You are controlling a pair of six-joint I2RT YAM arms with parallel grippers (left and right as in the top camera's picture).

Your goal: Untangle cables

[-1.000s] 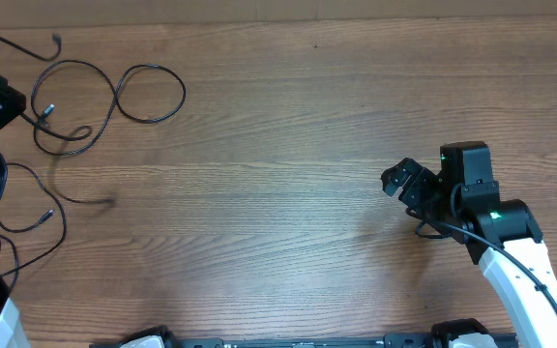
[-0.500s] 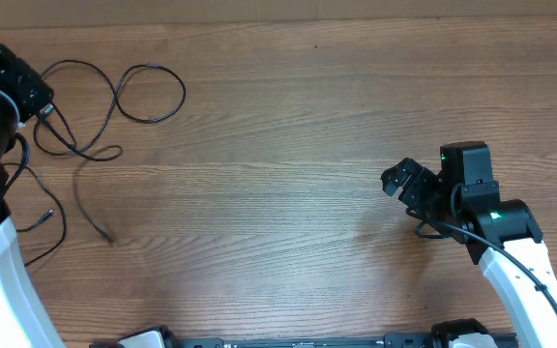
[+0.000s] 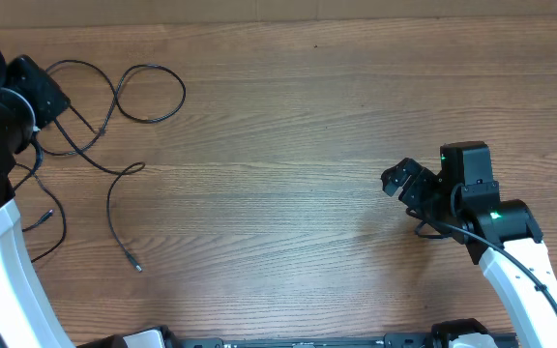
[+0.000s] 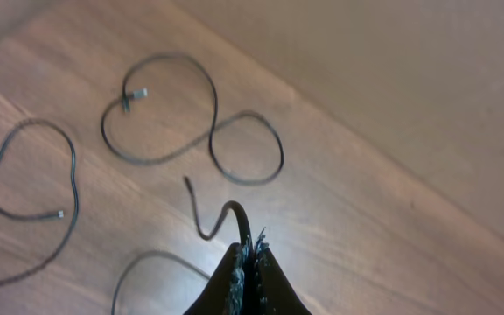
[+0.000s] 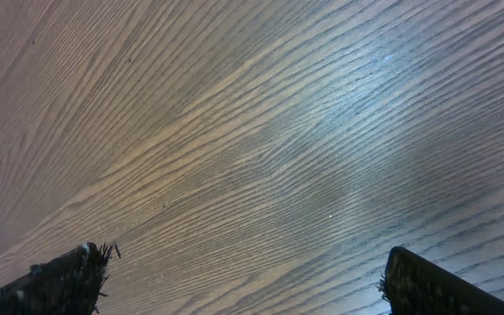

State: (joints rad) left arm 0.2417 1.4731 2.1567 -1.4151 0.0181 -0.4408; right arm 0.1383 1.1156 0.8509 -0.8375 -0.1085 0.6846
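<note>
Cables [image 3: 116, 96] loop beside left end effector [image 4: 248, 251], clamped on one; right end effector [image 5: 239, 262] gapes empty

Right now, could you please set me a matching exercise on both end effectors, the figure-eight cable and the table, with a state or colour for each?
Things:
1. left end effector
2. right end effector
3. figure-eight cable
4. table

States or colours:
A. open, over bare wood
B. lying flat in loops
C. shut on a thin black cable
D. brown, wood grain

Pairs: 1-C, 2-A, 3-B, 4-D.
</note>
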